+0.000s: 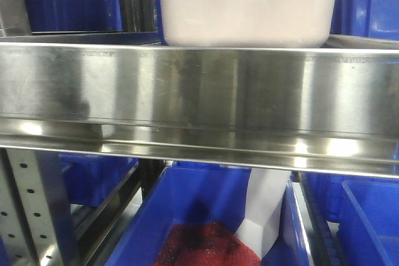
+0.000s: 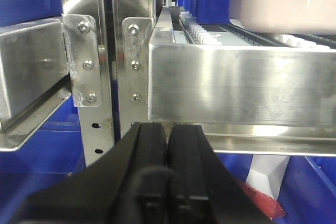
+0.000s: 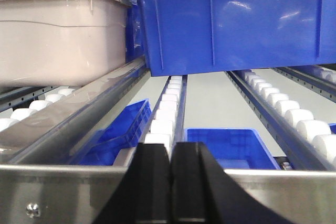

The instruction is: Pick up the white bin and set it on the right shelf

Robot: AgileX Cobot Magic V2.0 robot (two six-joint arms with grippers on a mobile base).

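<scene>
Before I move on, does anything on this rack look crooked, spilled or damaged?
Nothing stands out. The milky white plastic bin sits level on the stainless-steel shelf tier. The blue plastic bin beside it rests square on its white rollers.

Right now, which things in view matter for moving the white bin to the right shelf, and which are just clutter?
Job:
white bin
right shelf
left gripper, shut
right gripper, shut

Clutter:
blue bins
red material in a lower blue bin

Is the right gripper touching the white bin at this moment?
Apart. The right wrist view shows the right gripper shut at the shelf's front rail, with the white bin farther back.
</scene>
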